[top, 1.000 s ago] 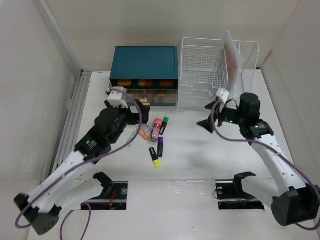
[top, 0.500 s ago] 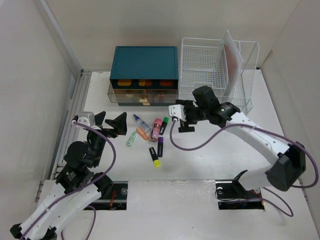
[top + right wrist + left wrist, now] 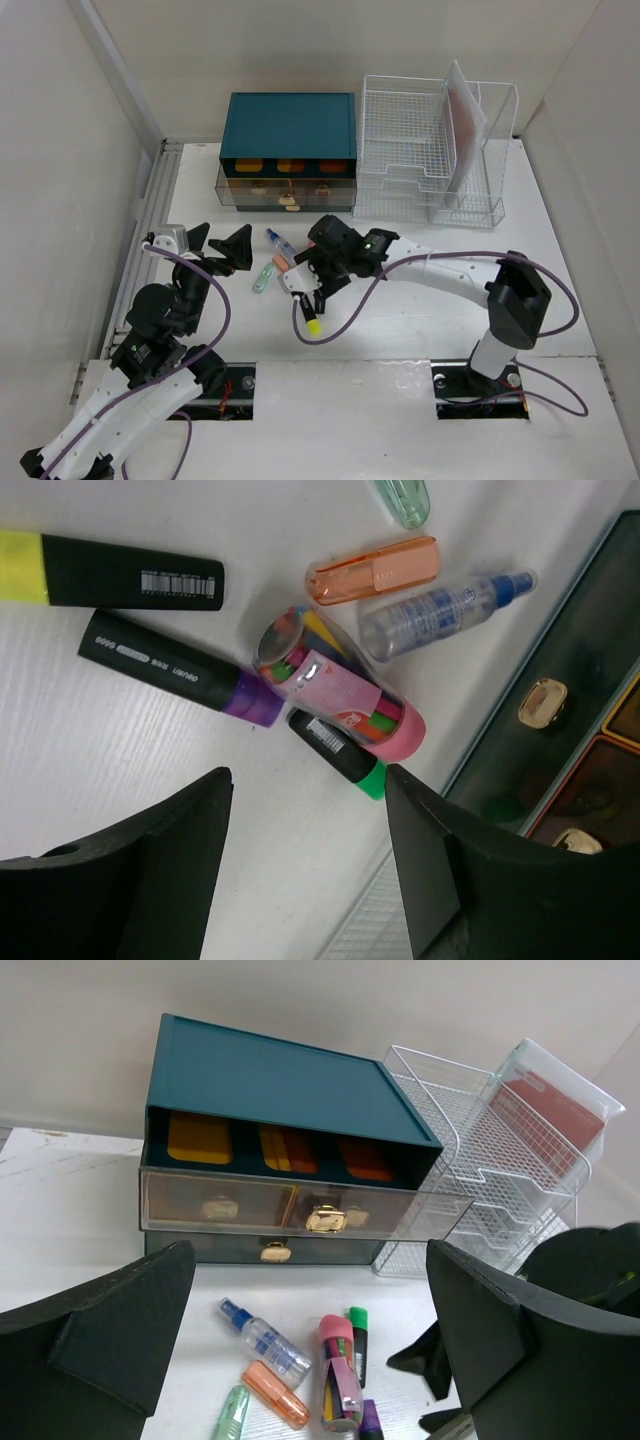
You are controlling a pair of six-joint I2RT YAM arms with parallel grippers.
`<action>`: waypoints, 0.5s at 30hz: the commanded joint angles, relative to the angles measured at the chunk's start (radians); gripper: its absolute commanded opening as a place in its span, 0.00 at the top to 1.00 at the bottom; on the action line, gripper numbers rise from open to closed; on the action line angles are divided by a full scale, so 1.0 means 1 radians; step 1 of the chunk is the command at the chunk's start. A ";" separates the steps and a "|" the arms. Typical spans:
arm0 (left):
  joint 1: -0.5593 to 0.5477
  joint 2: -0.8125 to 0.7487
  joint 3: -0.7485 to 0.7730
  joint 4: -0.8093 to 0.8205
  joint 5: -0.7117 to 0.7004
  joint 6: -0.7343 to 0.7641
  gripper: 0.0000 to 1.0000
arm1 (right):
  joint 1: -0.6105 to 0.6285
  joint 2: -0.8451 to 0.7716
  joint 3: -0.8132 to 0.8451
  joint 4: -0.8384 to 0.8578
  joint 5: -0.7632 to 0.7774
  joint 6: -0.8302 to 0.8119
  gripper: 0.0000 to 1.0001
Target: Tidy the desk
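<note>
Top external: right arm point(image 3: 440, 272) stretches leftward over markers point(image 3: 313, 322).

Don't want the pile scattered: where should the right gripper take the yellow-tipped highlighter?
Probably mid-barrel, on its black body, from straight above with jaws across its width: the yellow-tipped highlighter lies flat on the desk, touching the purple-tipped highlighter.

Teal drawer box point(image 3: 290, 125), white desk point(image 3: 430, 322), purple-capped black marker point(image 3: 170, 668)
</note>
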 commanded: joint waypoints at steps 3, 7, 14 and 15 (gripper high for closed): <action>-0.002 -0.011 0.007 0.030 -0.009 0.014 0.00 | 0.017 0.067 0.017 0.120 0.112 -0.063 0.32; -0.002 -0.011 0.007 0.030 -0.009 0.014 0.00 | 0.017 0.117 0.017 0.166 0.141 -0.103 0.34; -0.002 -0.020 0.007 0.030 0.000 0.014 0.00 | 0.017 0.186 0.047 0.201 0.141 -0.133 0.34; -0.002 -0.020 0.007 0.030 0.000 0.014 0.00 | 0.017 0.203 0.047 0.201 0.132 -0.133 0.34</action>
